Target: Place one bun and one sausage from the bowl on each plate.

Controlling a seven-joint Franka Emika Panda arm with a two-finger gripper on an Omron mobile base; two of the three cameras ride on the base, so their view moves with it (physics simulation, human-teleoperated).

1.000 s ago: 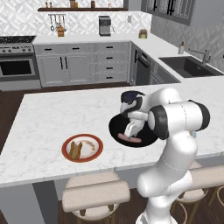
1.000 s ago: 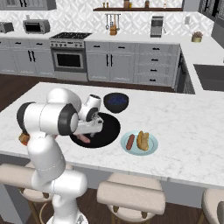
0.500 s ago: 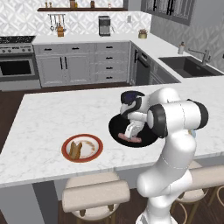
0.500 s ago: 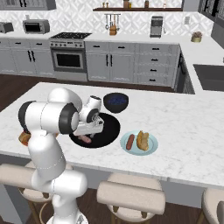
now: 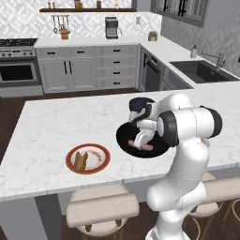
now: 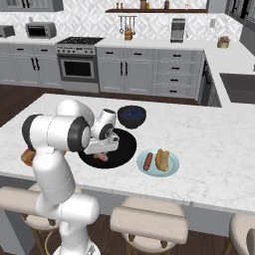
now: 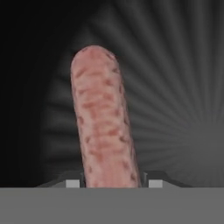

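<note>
Gripper [image 5: 140,140] low inside the black bowl [image 5: 125,138] at mid worktop [image 5: 56,122], right over the sausage [image 7: 103,122]. In the hand view, sausage lengthwise between the finger tips [image 7: 72,183], on the bowl's ribbed floor; grip on it or not, cannot tell. Cream red-rimmed plate [image 5: 104,161] apart to the robot's left, one bun [image 5: 80,160] on it. Pale blue plate [image 6: 169,170] just beside the bowl on the right, bearing a second sausage [image 6: 148,161] and a second bun [image 6: 162,159]. Dark-blue bowl [image 6: 131,115] just behind the black one.
</note>
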